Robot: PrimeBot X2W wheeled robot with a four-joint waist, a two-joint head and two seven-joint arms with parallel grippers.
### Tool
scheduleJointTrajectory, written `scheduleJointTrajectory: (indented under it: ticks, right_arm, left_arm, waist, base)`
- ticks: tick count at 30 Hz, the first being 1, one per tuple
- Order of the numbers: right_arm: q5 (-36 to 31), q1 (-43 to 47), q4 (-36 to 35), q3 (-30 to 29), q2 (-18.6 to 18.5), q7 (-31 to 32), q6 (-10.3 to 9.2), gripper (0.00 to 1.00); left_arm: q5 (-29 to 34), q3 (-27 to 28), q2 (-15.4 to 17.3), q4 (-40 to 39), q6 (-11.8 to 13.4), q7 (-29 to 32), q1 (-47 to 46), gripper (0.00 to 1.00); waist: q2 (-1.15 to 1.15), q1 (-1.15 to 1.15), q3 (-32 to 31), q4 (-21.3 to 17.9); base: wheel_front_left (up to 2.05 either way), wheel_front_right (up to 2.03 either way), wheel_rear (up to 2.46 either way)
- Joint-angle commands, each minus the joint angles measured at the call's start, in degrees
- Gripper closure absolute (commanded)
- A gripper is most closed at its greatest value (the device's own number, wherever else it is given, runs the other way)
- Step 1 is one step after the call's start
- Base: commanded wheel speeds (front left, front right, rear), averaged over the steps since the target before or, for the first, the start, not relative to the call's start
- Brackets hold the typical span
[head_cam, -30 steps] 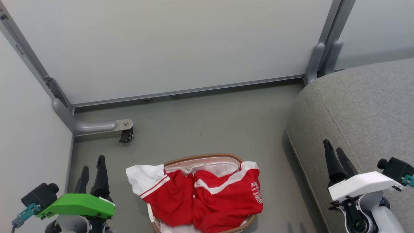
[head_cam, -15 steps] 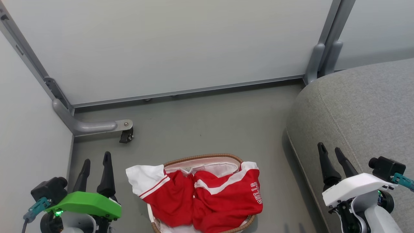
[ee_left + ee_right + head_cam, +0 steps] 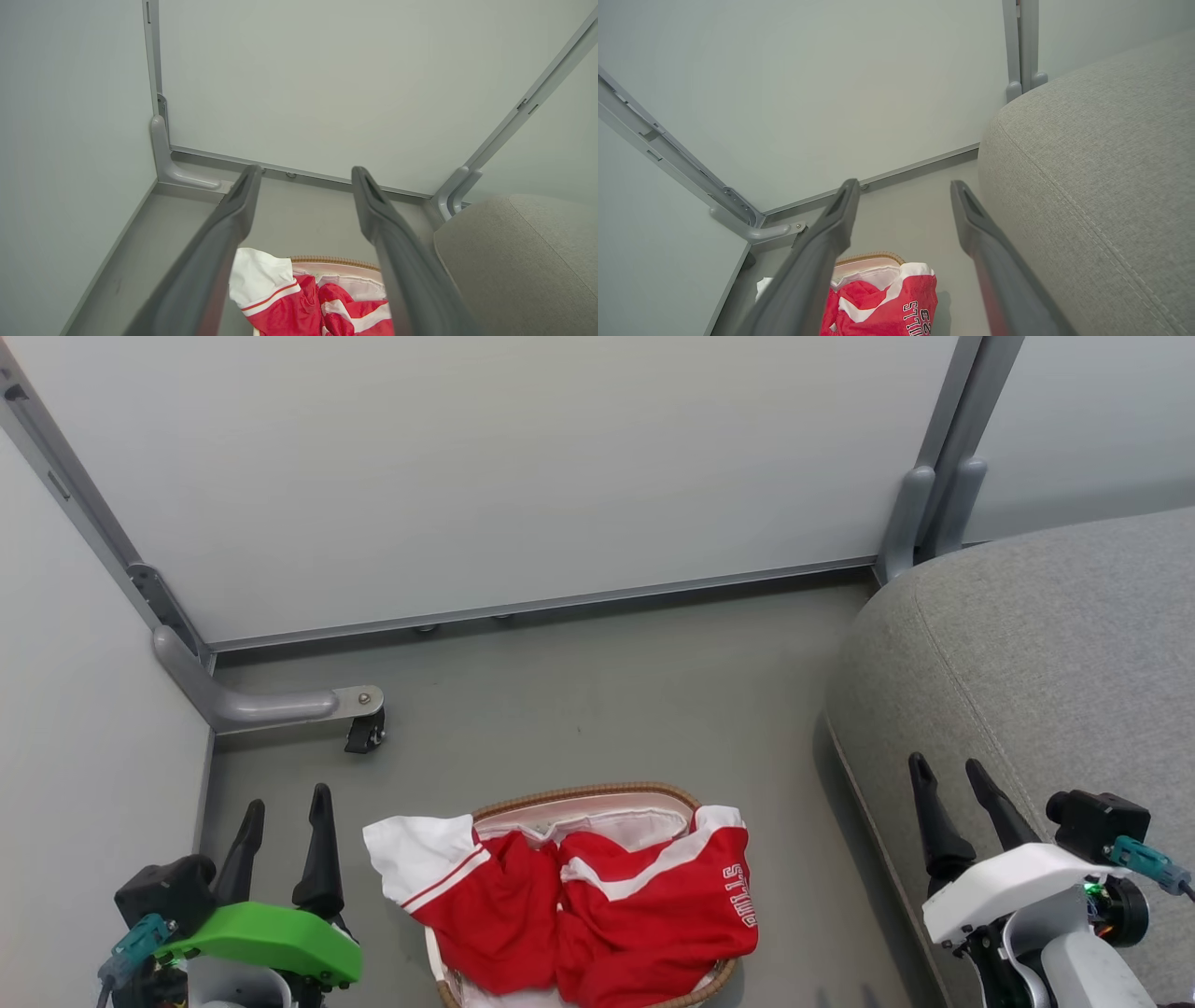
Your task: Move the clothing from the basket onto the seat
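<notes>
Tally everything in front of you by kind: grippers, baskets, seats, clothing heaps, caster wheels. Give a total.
Grippers: 2, the left gripper and the right gripper, both open
basket: 1
seat: 1
clothing heap: 1; the garments within cannot be counted
caster wheel: 1
Total: 6

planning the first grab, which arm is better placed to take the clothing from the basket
Left, probably. The left pincer is open and nearer the clothing, whose white sleeve spills over the basket rim toward it. The right pincer, also open, is farther off by the seat.
</notes>
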Motion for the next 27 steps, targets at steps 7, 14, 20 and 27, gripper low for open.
scheduleJointTrajectory:
  ticks: [7, 14, 20, 27]
  right_arm:
    - [-5.5, 0.1, -0.5, -0.4, 0.2, -1.6, 0.01, 0.0]
    - [-9.3, 0.8, -0.2, -0.3, 0.6, -2.5, 0.02, 0.0]
    - [-12.3, 0.8, 0.0, -0.4, 0.8, -3.2, 0.02, 0.0]
    - [-15.8, 1.1, 0.1, -0.8, 1.1, -4.1, 0.02, 0.0]
  left_arm:
    - [4.9, 0.9, -0.6, -0.4, -0.2, -1.4, 0.7, 0.0]
    - [8.3, 1.3, -1.1, 0.1, -0.4, -2.4, 0.9, 0.0]
    - [10.8, 1.6, -1.4, 0.4, -0.5, -3.1, 1.5, 0.0]
    - [13.5, 2.4, -2.3, 0.5, -0.5, -4.0, 2.0, 0.0]
  waist:
    - [0.0, 0.0, 0.0, 0.0]
    - [0.0, 0.0, 0.1, 0.0]
    - [0.0, 0.0, 0.3, -0.1]
    - [0.0, 0.0, 0.4, -0.2]
  base:
    - [0.0, 0.0, 0.0]
    - [0.0, 0.0, 0.0]
    - [0.0, 0.0, 0.0]
    - [0.0, 0.0, 0.0]
